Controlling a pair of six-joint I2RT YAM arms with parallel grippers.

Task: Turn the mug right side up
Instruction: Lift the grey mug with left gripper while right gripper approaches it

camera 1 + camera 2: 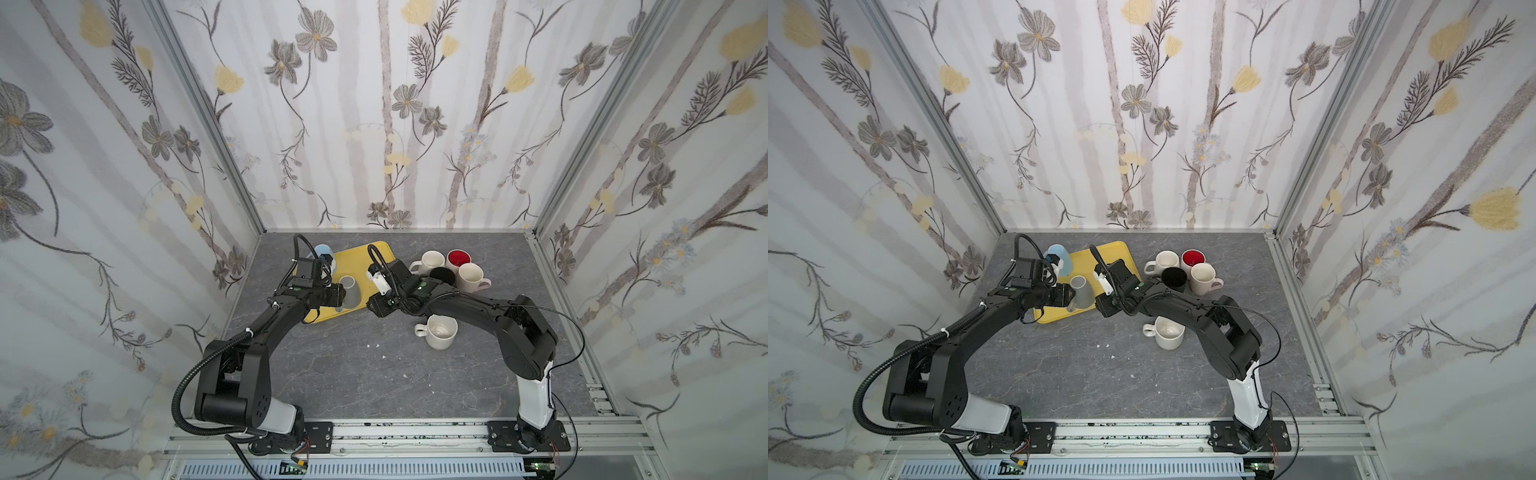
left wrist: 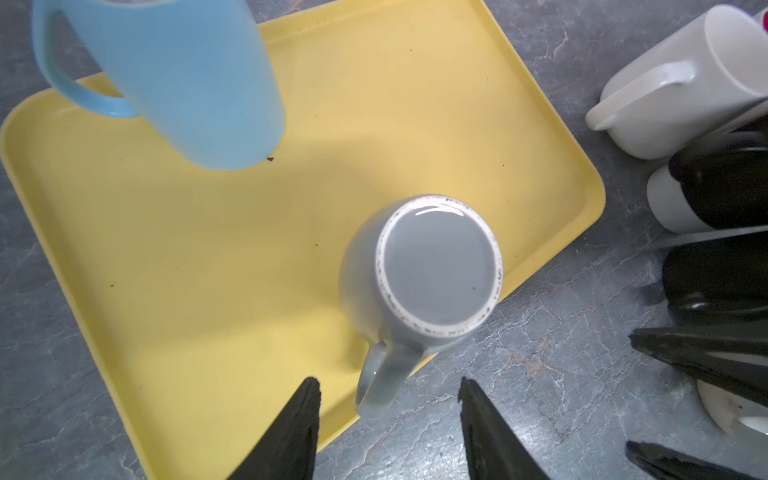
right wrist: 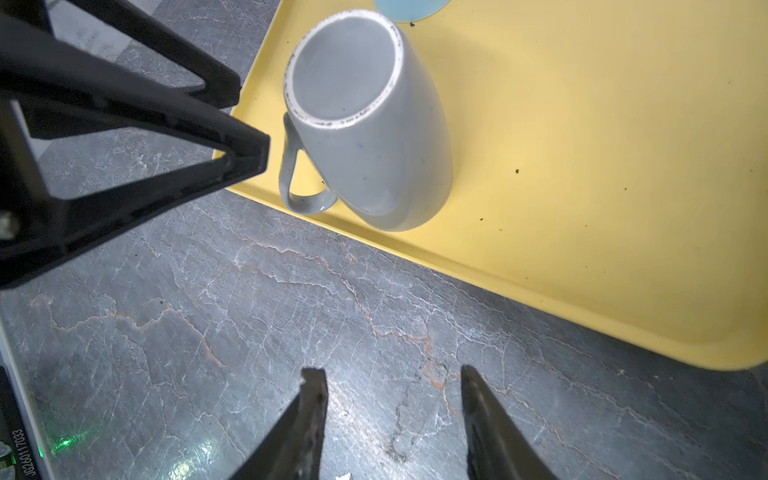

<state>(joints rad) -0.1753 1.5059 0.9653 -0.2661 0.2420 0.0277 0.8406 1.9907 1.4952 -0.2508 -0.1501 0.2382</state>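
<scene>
The grey mug (image 1: 350, 291) (image 1: 1081, 291) stands upside down near the front edge of the yellow tray (image 1: 357, 255), its base facing up (image 2: 436, 266) (image 3: 345, 75). My left gripper (image 2: 388, 380) is open just beside it. The mug's handle (image 2: 376, 382) points at the gripper and its end shows between the two fingertips, touching neither. My right gripper (image 3: 390, 370) is open and empty over the bare table, short of the tray's edge (image 3: 540, 307). In both top views the two wrists flank the mug.
A blue mug (image 1: 324, 251) (image 2: 174, 75) stands at the tray's far left corner. Several cream, red-lined and black mugs (image 1: 451, 268) cluster at the back right. One cream mug (image 1: 440, 332) sits under the right arm. The left gripper's fingers (image 3: 232, 137) show in the right wrist view.
</scene>
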